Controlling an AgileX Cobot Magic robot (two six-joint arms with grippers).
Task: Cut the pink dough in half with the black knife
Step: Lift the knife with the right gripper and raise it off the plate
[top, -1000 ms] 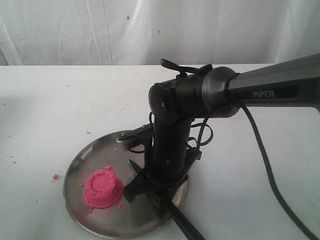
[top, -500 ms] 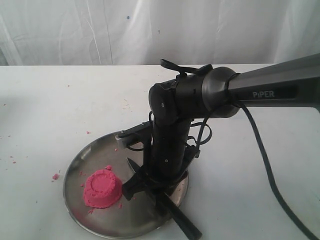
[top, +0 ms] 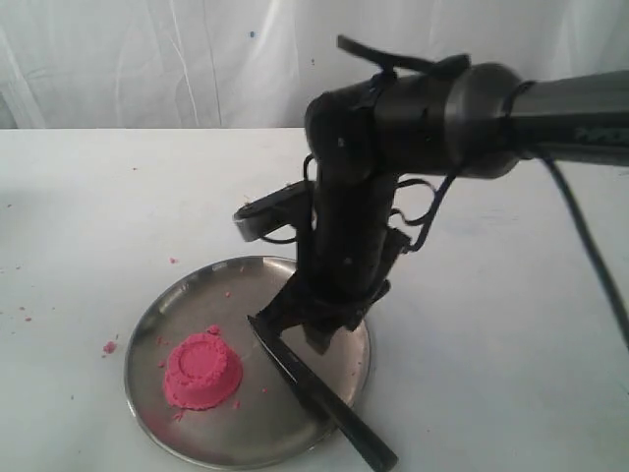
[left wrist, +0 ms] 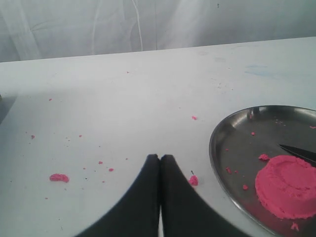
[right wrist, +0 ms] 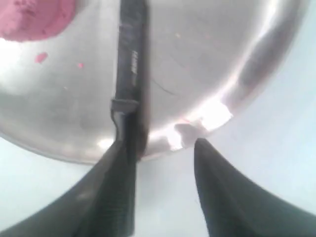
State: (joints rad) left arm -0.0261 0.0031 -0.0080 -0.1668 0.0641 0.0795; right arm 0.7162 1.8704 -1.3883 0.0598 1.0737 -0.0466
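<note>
The pink dough [top: 202, 370] is one whole ridged dome on the left part of the steel plate [top: 177, 295]. The black knife [top: 314, 388] lies flat on the plate just right of the dough, its handle sticking out over the plate's near rim. My right gripper [top: 295, 332] hangs above the knife, open and holding nothing. In the right wrist view the knife [right wrist: 131, 59] runs beside one finger, with the dough [right wrist: 34, 17] at a corner. My left gripper [left wrist: 160, 157] is shut and empty over the table, beside the plate [left wrist: 232, 133] and dough [left wrist: 289, 185].
Small pink crumbs [left wrist: 59, 177] are scattered on the white table and on the plate. A white curtain [top: 147, 59] closes off the back. The right arm's cable [top: 590, 265] hangs over the table at the right.
The right arm has lifted up and away from the plate. The knife, earlier low at its fingers, now lies free on the plate. The dough has not moved.
</note>
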